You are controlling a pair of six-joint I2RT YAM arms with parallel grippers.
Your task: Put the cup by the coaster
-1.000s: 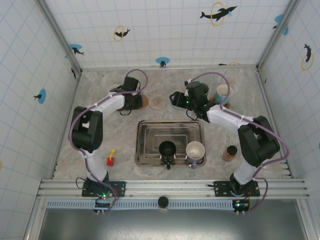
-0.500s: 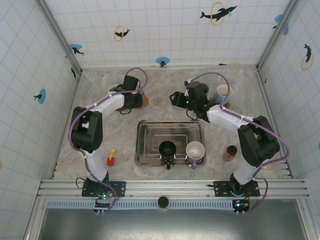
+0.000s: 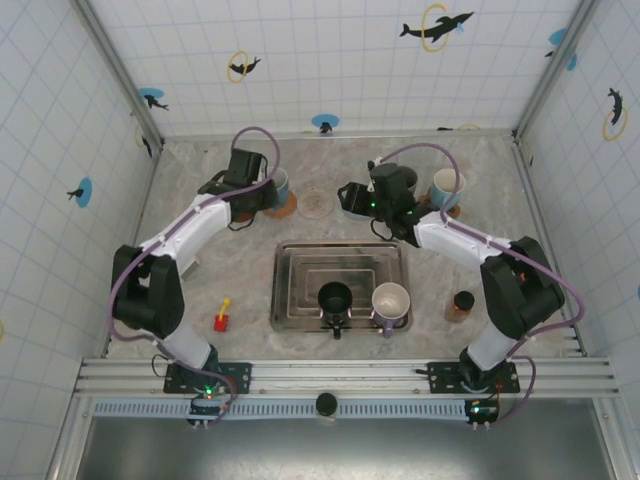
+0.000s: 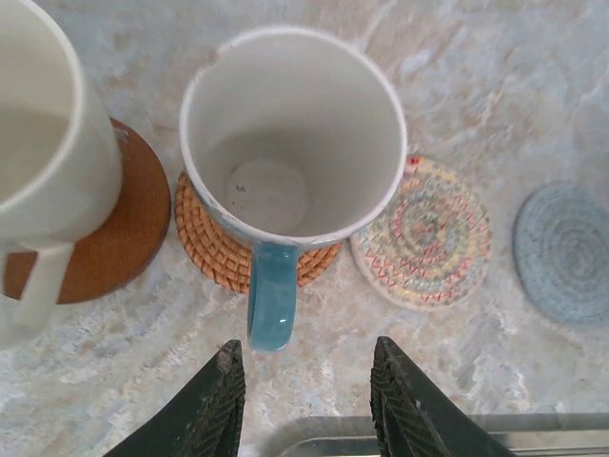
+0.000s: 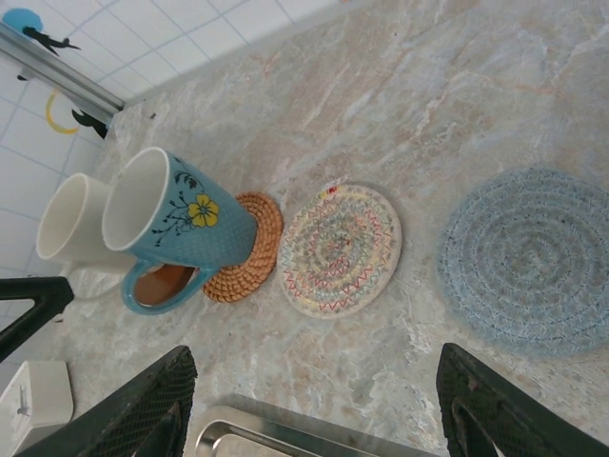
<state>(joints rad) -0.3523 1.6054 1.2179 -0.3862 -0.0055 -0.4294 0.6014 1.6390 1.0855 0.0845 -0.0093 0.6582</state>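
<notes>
Left gripper (image 4: pixel 306 347): fingers spread, released, nothing between them. It hangs just on the near side of the blue mug's handle, without touching it.

Row on the marbled table (image 4: pixel 533 86), left wrist view:
- white mug (image 4: pixel 48 143) standing on a brown cork coaster (image 4: pixel 133 228)
- just beside it, the blue mug (image 4: pixel 295 133), upright on the rattan coaster (image 4: pixel 205 248), white inside and empty, handle pointing at the gripper
- multicolour woven coaster (image 4: pixel 428 238), bare, just beside the rattan one
- blue-grey woven coaster (image 4: pixel 566 252), bare, a little apart

The steel tray (image 4: pixel 533 443) rim lies at the near edge.

In the right wrist view, the blue mug's wall carries a yellow flower on dark line-drawn stems (a printed motif).

Right gripper (image 5: pixel 316 354): fingers wide apart, empty, above the table near the tray corner.
</notes>
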